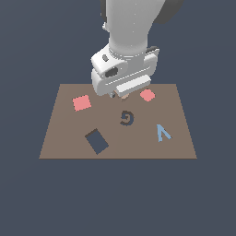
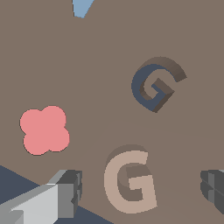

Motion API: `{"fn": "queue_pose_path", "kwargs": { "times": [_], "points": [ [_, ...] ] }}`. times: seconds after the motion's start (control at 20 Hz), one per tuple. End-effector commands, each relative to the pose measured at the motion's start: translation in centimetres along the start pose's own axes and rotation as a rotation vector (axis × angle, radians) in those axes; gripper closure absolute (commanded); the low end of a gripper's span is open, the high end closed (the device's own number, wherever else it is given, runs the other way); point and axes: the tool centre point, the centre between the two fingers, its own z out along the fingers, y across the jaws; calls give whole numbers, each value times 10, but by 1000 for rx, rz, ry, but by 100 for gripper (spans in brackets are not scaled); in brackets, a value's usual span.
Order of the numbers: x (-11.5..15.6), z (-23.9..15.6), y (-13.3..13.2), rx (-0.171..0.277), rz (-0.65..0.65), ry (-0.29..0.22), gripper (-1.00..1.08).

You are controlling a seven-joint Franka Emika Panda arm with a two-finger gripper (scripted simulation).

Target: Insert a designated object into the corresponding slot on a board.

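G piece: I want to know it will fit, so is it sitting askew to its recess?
Yes. The tan G piece lies on the board, outside the G recess, turned differently. The open tool straddles it.

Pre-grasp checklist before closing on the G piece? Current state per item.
1. Gripper open: ok, fingers apart.
2. G piece between the fingers: ok in the wrist view.
3. Piece lying flat on the board: ok.
4. G-shaped slot unobstructed: ok, empty.
5. Piece rotation matches slot: not ok, the two sit at different angles.
6. Finger height low enough for grasp: cannot tell.
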Motion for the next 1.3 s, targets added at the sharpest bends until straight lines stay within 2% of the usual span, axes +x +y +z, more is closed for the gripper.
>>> {"fn": "queue_pose_path", "kwargs": {
  "times": [0.0,0.45,1.25],
  "points": [
    [-6,8,-3,-1,-54,3,-92],
    [-19,25,-5,-3,-156,8,-92],
    [-20,47,-5,-4,-161,8,-92]
  ]
}}
